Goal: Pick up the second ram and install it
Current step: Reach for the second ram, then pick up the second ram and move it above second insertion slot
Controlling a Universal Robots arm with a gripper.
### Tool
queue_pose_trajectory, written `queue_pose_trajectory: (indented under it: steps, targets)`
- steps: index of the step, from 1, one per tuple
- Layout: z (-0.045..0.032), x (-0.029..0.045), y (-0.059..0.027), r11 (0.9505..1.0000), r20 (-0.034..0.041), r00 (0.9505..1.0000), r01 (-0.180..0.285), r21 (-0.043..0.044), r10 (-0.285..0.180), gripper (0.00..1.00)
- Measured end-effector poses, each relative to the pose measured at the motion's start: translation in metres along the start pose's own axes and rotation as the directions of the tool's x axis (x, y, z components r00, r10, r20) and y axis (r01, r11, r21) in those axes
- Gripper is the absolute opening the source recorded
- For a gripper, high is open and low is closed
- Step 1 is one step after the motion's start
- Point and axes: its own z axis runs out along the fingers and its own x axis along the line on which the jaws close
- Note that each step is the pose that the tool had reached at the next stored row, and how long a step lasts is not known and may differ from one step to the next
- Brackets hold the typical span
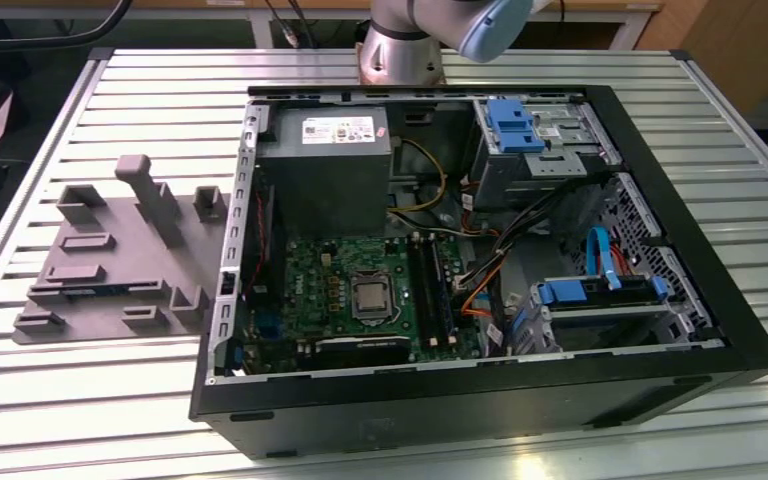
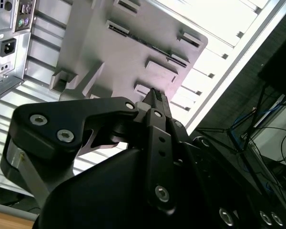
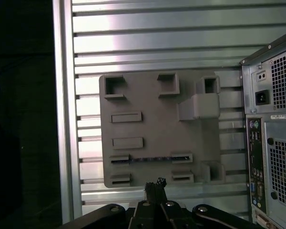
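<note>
The second ram [image 3: 150,159] stands on edge in a slot of the grey holder plate [image 3: 152,129], showing as a thin dark strip. It appears too in the exterior view as a bluish line [image 1: 95,291] near the plate's front, and in the second wrist view [image 2: 158,48]. My gripper [image 3: 155,183] hangs well above the plate, off its edge closest to the ram, fingers pressed together with nothing between them. The second wrist view shows the gripper [image 2: 155,97] with its ribbed tips touching. The motherboard [image 1: 344,290] lies inside the open computer case, with the long black memory slots [image 1: 431,285] beside the processor socket.
The open black computer case [image 1: 491,400] fills the middle of the slatted metal table [image 1: 117,390]. Inside are a power supply [image 1: 324,165], blue drive cages [image 1: 598,290] and loose cables. The arm's base [image 1: 404,50] stands behind the case. The table's edge [image 3: 64,119] runs beside the holder plate.
</note>
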Motion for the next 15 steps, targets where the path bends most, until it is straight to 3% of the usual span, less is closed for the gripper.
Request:
queue_pose_trajectory:
  steps: [15]
  targets:
    - [0.0003, 0.0003, 0.0038, 1.0, -0.0001, 1.0, 0.001, 0.0, -0.001, 0.11]
